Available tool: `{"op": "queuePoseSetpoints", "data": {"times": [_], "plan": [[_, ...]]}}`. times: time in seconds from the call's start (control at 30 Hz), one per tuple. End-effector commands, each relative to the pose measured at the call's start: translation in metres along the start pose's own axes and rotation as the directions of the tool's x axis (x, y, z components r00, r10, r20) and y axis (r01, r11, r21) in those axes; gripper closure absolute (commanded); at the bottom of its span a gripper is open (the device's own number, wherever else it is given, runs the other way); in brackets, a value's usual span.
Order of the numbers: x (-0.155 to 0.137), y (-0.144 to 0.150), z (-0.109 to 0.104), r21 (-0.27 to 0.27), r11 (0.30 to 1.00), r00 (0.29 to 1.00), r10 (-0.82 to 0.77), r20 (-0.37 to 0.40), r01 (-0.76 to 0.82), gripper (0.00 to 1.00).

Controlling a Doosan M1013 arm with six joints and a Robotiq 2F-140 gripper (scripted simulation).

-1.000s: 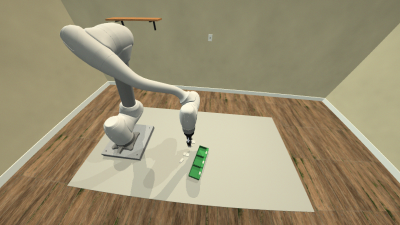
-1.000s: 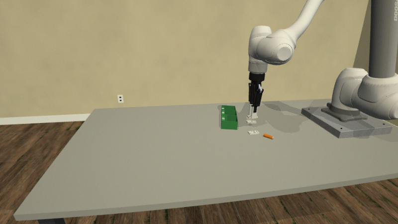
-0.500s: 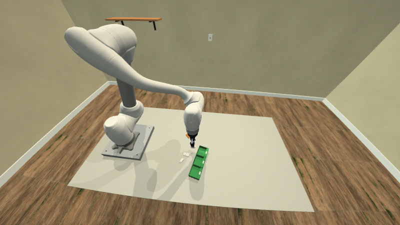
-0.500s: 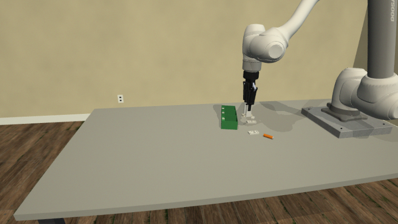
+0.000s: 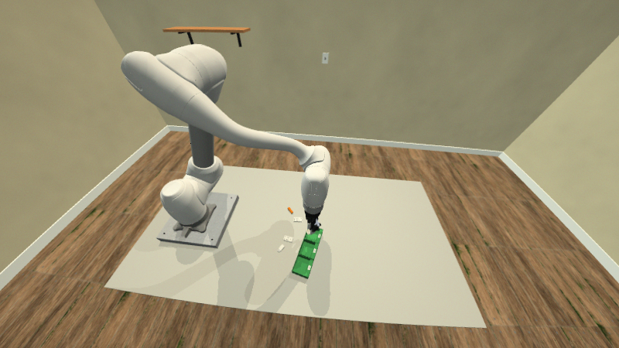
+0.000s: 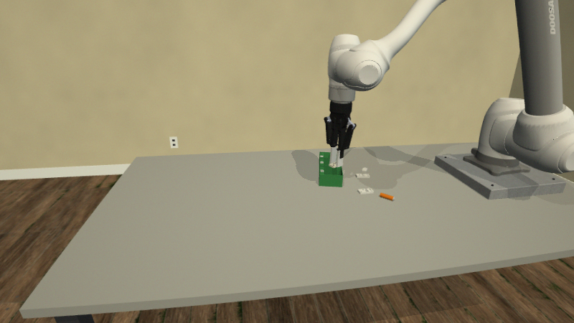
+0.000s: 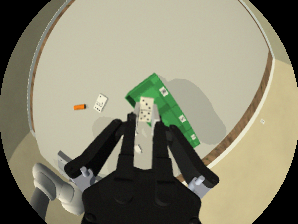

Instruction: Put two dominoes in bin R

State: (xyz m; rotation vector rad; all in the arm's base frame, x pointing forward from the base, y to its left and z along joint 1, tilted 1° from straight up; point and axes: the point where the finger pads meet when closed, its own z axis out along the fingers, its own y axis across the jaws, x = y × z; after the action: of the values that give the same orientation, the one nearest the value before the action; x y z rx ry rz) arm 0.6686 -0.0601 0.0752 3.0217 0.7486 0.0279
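My gripper (image 5: 312, 227) (image 6: 336, 159) (image 7: 145, 109) points straight down and is shut on a white domino (image 5: 312, 230) (image 6: 333, 163) (image 7: 144, 107). It holds the domino flat just above the end of a green row of three bins (image 5: 302, 264) (image 6: 331, 181) (image 7: 152, 87), the end nearest the robot's base. I cannot read the bins' letter labels. Two more white dominoes lie on the table beside the bins.
A small orange stick (image 5: 290, 210) (image 6: 387, 196) (image 7: 79, 107) lies on the table near the dominoes. The robot's base plate (image 5: 224, 220) (image 6: 497, 184) stands on the same side. The grey table (image 5: 389, 259) (image 6: 200, 225) stretches wide around the bins.
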Motion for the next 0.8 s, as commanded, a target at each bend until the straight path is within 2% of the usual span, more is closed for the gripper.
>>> {"op": "queuePoseSetpoints", "data": {"times": [0.0,0.17,0.23,0.27,0.37,0.57,0.77], "plan": [[0.0061,0.0066,0.0001,0.009,0.988,0.988,-0.156,-0.005,0.156,0.87],[0.0061,0.0066,0.0001,0.006,0.939,0.939,-0.344,-0.004,0.344,0.87],[0.0061,0.0066,0.0001,0.006,0.939,0.939,-0.344,-0.004,0.344,0.87],[0.0061,0.0066,0.0001,0.007,0.894,0.894,-0.447,-0.005,0.447,0.87],[0.0061,0.0066,0.0001,0.005,0.857,0.857,-0.515,-0.004,0.515,0.87],[0.0062,0.0064,0.0001,0.009,0.713,0.713,-0.701,-0.014,0.701,0.87],[0.0063,0.0063,0.0001,0.009,0.711,0.711,-0.703,-0.015,0.703,0.87]]}}
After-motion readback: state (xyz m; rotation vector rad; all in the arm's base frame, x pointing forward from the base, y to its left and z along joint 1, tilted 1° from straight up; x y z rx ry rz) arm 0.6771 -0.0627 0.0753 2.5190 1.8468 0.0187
